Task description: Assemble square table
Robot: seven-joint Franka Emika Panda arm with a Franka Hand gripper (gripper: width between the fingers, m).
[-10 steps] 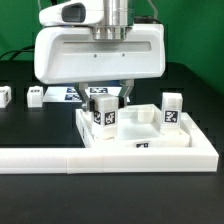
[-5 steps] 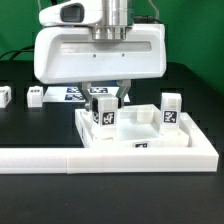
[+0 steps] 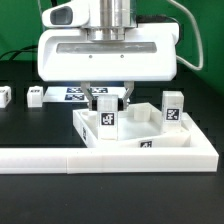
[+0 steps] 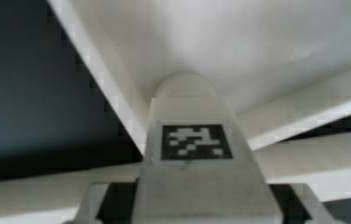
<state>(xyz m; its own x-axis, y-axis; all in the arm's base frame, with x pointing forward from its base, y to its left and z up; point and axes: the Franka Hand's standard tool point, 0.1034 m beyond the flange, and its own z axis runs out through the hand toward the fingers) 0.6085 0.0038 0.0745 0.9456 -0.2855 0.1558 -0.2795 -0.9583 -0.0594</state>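
The square table's white tray-like tabletop (image 3: 120, 140) lies against the long white barrier. A white tagged leg (image 3: 106, 118) stands upright in its corner on the exterior view's left. My gripper (image 3: 106, 100) comes down from above and is shut on this leg, one finger on each side. In the wrist view the leg (image 4: 198, 130) fills the space between the fingers (image 4: 119, 202), with the tabletop's walls (image 4: 243, 50) beyond it. A second leg (image 3: 172, 108) stands upright at the tabletop's corner on the exterior view's right.
The L-shaped white barrier (image 3: 60, 160) runs along the front of the tabletop. Two more small white legs (image 3: 5, 95) (image 3: 35, 97) lie on the black table at the exterior view's left. The marker board (image 3: 68, 93) lies behind the gripper.
The fingers have closed in on the leg. The gripper body has turned in place.
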